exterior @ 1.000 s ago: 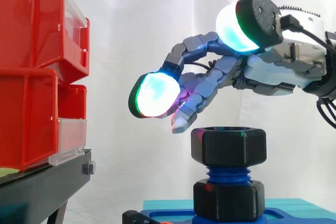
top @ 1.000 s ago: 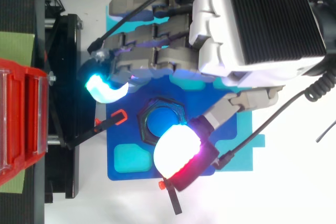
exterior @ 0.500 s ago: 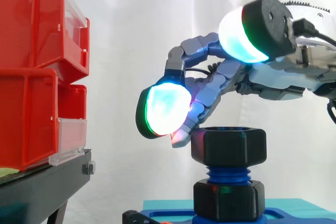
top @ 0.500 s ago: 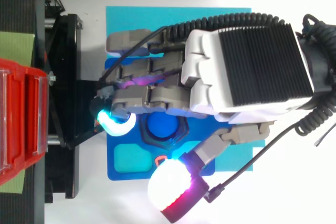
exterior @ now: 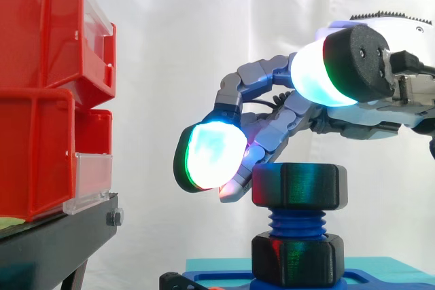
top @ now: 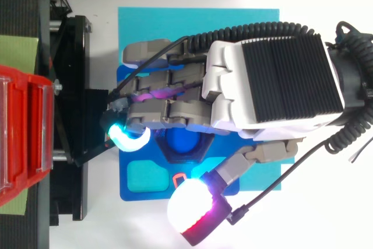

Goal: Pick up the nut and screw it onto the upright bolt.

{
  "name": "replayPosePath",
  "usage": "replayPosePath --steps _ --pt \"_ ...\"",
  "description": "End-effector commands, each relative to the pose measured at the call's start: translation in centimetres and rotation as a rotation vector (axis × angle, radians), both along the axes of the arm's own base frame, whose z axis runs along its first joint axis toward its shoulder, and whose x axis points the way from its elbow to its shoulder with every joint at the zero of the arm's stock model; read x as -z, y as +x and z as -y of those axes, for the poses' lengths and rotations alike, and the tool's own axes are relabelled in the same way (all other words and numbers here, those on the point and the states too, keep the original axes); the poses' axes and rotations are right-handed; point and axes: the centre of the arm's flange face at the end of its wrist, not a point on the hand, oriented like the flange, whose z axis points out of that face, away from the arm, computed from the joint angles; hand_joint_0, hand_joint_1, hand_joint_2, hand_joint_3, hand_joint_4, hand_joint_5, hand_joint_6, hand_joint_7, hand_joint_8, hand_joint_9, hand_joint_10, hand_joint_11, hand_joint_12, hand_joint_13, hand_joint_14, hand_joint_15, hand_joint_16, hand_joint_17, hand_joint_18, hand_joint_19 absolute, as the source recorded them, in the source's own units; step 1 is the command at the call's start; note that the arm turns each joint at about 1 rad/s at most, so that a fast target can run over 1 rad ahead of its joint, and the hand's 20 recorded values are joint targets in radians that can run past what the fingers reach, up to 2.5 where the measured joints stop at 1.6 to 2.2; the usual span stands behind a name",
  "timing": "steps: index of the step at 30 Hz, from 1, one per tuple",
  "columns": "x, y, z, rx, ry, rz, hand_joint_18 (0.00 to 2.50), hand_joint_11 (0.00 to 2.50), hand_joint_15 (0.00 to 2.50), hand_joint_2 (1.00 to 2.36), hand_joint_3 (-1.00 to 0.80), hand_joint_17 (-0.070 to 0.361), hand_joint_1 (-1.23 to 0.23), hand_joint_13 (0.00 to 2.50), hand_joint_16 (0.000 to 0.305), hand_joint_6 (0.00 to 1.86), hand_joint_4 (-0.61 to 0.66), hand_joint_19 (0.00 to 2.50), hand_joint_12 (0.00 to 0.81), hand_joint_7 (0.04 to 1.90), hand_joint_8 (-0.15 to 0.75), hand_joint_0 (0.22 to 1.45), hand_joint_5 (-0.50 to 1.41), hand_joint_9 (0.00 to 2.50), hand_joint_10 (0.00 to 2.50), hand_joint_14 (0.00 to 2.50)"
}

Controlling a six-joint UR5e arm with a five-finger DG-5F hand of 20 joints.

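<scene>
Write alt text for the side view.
A robot hand reaches in from the right above a black nut sitting on top of the blue upright bolt, its glowing fingertips curved down by the nut's left edge, thumb raised clear. Red bins sit on a black stand at left.

nut (exterior: 299, 185) on bolt (exterior: 296, 223), hand (top: 274, 83) over it, bins (exterior: 41, 86) left

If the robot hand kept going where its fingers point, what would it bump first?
Probably the black stand holding the red bins: the robot hand points left at it. Depth is hard to judge, though.
</scene>
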Motion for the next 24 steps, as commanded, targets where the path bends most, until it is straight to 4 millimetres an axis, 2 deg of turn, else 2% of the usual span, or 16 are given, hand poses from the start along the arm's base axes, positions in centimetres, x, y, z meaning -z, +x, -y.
replayPosePath --steps 1,11,19,24 --pt "0.0 0.0 0.2 0.0 0.0 0.0 0.27 0.0 0.0 1.0 -0.5 0.051 -0.3 0.61 0.023 0.5 0.26 0.0 0.247 1.06 0.281 0.52 -0.06 0.97 0.0 0.0" --pt "0.2 -0.2 1.0 0.01 -0.007 -0.012 0.31 0.03 0.0 1.0 -0.5 0.043 -0.3 0.67 0.019 0.5 0.19 0.0 0.23 1.3 0.292 0.52 -0.03 1.05 0.0 0.0" --pt "1.1 -0.7 2.0 0.023 -0.015 -0.035 0.43 0.09 0.0 1.0 -0.5 0.029 -0.32 0.82 0.013 0.5 0.17 0.0 0.206 1.5 0.29 0.54 0.03 1.25 0.0 0.0" --pt "1.1 -0.8 3.5 0.037 -0.016 -0.035 0.5 0.11 0.0 1.0 -0.5 0.023 -0.32 0.9 0.01 0.57 0.15 0.0 0.19 1.36 0.286 0.55 0.03 1.35 0.0 0.0"
